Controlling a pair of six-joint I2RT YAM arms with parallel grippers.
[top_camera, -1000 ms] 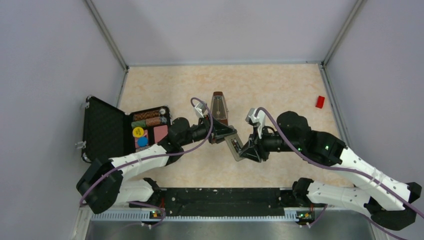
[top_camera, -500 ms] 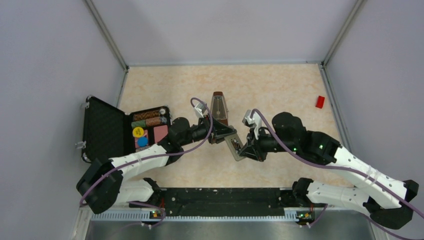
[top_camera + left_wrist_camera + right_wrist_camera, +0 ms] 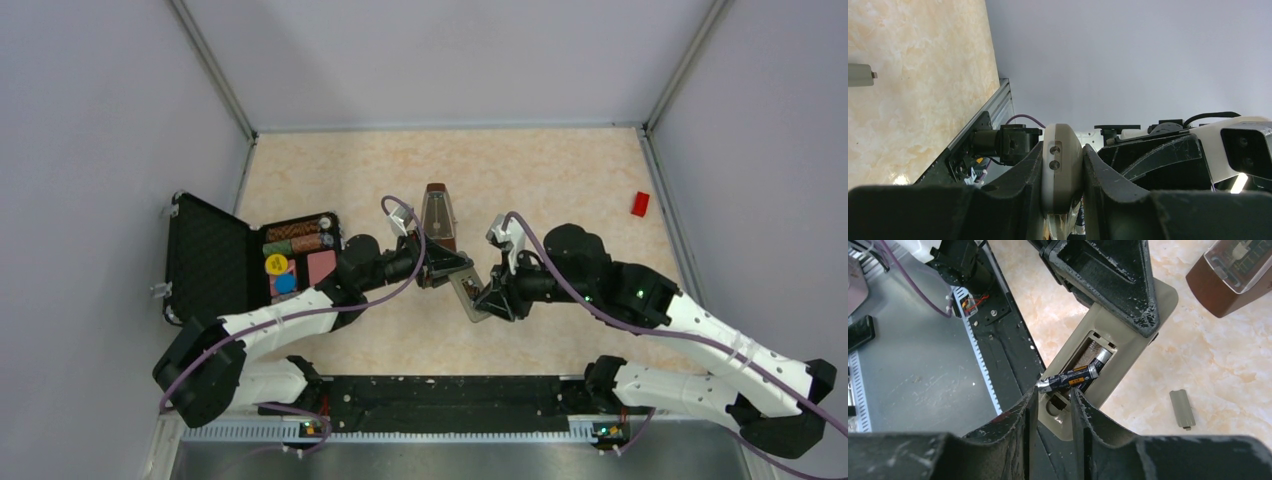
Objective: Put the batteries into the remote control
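Observation:
My left gripper (image 3: 455, 270) is shut on the remote control (image 3: 468, 296) and holds it above the table with the grey back up. In the left wrist view its rounded end (image 3: 1062, 165) sits between the fingers. In the right wrist view the battery compartment (image 3: 1088, 360) is open. One dark battery (image 3: 1070, 378) lies tilted, its far end in the compartment and its near end across my right gripper's (image 3: 1054, 392) tips. The right jaws stand a little apart and do not clamp it. A silvery end (image 3: 1104, 354) shows deeper in the compartment; I cannot tell whether it is the other battery.
The grey cover piece (image 3: 1182, 408) lies on the table right of the remote. The brown metronome (image 3: 437, 215) stands just behind the grippers. An open black case (image 3: 250, 262) with coloured items is at the left. A red block (image 3: 640, 203) lies far right.
My right gripper has moved slightly left, closer onto the remote. The left arm and the remote have held still.

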